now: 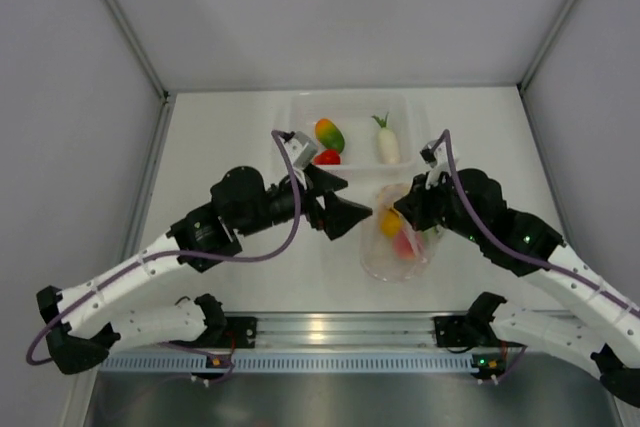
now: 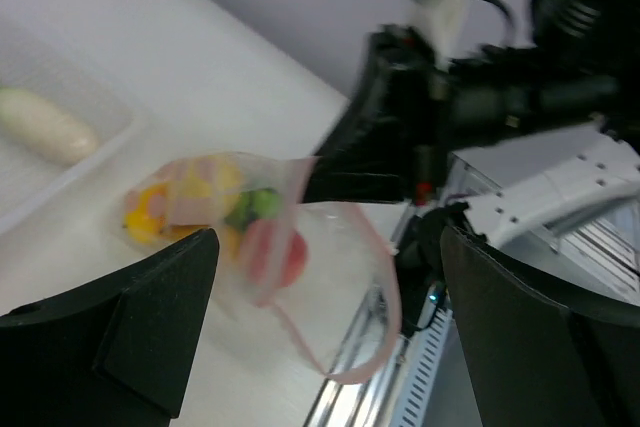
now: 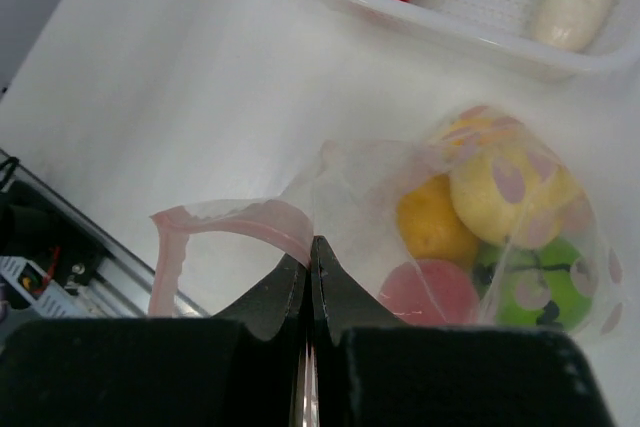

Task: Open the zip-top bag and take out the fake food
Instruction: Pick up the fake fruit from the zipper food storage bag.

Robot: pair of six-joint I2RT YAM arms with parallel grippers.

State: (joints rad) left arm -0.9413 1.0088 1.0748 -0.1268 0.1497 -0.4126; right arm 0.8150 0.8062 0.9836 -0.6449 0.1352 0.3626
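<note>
At the left side, the left pincer (image 2: 328, 247) is spread to its full width and holds nothing. Just ahead of it, and partly between its fingers in the wrist view, is the zip-top bag (image 3: 370, 182). Its mouth is open and its pink zip strip (image 3: 225, 215) curls in a loop toward this pincer. On the right side of the bag, the right pincer (image 3: 312, 247) is pressed together on a fold of the film beside the strip. Just past this pincer the fake food (image 3: 500, 192) lies heaped inside the bag: yellow, red and green pieces. Beyond both pincers, a clear tub (image 1: 300, 112) on the table (image 1: 230, 127) holds three more pieces.

I judge the film to be thin, soft and slippery, so it will crumple and not resist. The fruits look hard, glossy and light, so they may roll or slip from the fingers. A good hold for the left pincer is the free lip of the strip, which looks thicker than the film.
</note>
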